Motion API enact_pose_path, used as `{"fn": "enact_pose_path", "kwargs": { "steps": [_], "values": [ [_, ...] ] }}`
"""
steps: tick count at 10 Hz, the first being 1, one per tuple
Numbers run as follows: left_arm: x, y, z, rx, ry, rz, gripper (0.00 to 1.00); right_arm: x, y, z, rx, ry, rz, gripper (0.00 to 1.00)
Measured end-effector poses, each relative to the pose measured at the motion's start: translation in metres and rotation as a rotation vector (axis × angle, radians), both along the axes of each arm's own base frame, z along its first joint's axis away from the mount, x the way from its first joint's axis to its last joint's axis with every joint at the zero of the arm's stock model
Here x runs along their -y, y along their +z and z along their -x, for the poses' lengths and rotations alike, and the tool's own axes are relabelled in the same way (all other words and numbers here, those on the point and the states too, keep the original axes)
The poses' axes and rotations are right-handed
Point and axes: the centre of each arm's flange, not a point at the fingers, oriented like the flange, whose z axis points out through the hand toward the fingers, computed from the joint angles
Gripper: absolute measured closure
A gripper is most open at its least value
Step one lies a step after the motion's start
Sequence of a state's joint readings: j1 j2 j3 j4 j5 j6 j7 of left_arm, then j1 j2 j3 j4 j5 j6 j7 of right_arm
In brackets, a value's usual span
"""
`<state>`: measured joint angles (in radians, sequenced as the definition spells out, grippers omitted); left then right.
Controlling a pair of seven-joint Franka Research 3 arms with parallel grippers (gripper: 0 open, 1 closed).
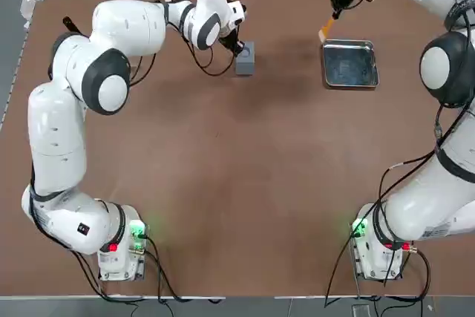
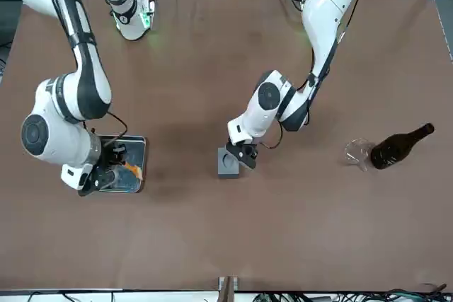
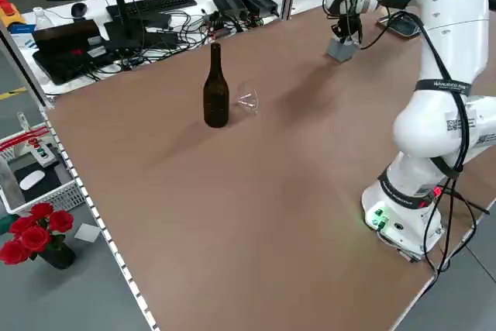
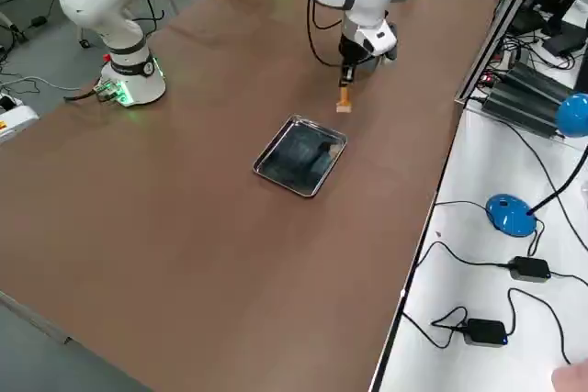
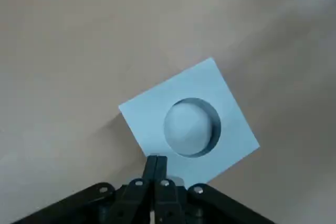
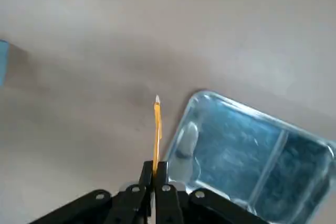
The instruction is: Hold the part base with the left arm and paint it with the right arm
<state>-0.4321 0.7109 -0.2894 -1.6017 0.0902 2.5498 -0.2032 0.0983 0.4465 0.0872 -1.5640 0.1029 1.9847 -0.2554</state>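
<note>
Because my left gripper (image 5: 157, 157) is clenched on nothing at the edge of the small grey block with a round recess on top (image 1: 246, 60), it is the nearer hand; I'd need it parted to straddle the block. My right gripper (image 6: 154, 164) grasps a slim orange tool with a pale tip (image 6: 158, 121) beside the flat rectangular metal tray (image 1: 349, 64); from there the block lies well to the left.

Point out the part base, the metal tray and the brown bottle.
Part base (image 5: 236, 137): left wrist view, on its top face beside the round recess.
Metal tray (image 4: 268, 180): right side view, on its rim.
Brown bottle (image 3: 216, 100): left side view, on its body.
</note>
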Motion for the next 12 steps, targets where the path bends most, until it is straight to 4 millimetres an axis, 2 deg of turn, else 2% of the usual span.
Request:
{"fn": "enact_pose_path", "kwargs": {
  "steps": [2,5,8,10,12],
  "values": [
    [0.000,0.000,0.000,0.000,0.000,0.000,0.99,-0.015,-0.001,-0.009,0.136,0.100,-0.069,0.96],
    [0.000,0.000,0.000,0.000,0.000,0.000,0.99,-0.017,-0.029,-0.011,0.315,0.252,-0.224,0.96],
    [0.000,0.000,0.000,0.000,0.000,0.000,0.99,-0.019,-0.054,-0.002,0.484,0.404,-0.351,0.96],
    [0.000,0.000,0.000,0.000,0.000,0.000,0.99,-0.014,-0.080,0.005,0.602,0.494,-0.468,0.96],
    [0.000,0.000,0.000,0.000,0.000,0.000,0.99,-0.015,-0.117,0.013,0.688,0.586,-0.581,0.96]
  ]
}}
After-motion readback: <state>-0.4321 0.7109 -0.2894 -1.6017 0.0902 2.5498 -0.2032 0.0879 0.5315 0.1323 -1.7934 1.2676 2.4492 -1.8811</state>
